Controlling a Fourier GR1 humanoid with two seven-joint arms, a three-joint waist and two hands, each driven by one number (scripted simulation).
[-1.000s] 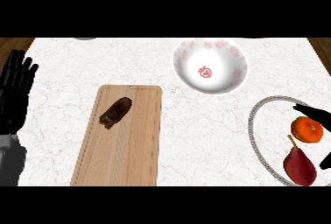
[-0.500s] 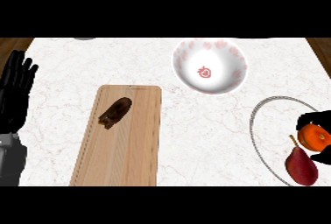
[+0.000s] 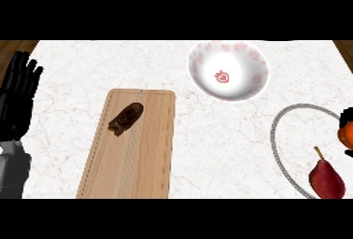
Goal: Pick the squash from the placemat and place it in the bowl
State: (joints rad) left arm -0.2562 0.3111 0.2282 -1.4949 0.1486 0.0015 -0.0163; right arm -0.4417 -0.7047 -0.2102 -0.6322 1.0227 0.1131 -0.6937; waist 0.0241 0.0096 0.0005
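Right robot hand [image 3: 347, 114] farther right; squash [image 3: 126, 118] dark brown

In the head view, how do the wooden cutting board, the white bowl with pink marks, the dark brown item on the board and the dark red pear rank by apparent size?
Largest to smallest:
1. wooden cutting board
2. white bowl with pink marks
3. dark red pear and dark brown item: these look alike, so I leave them unranked.

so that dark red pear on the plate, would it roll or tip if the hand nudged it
The pear lies on its side, so tipping seems unlikely. Its rounded, tapering body would probably roll in a curve. The plate rim may stop it. Its skin looks smooth, so possibly slippery.
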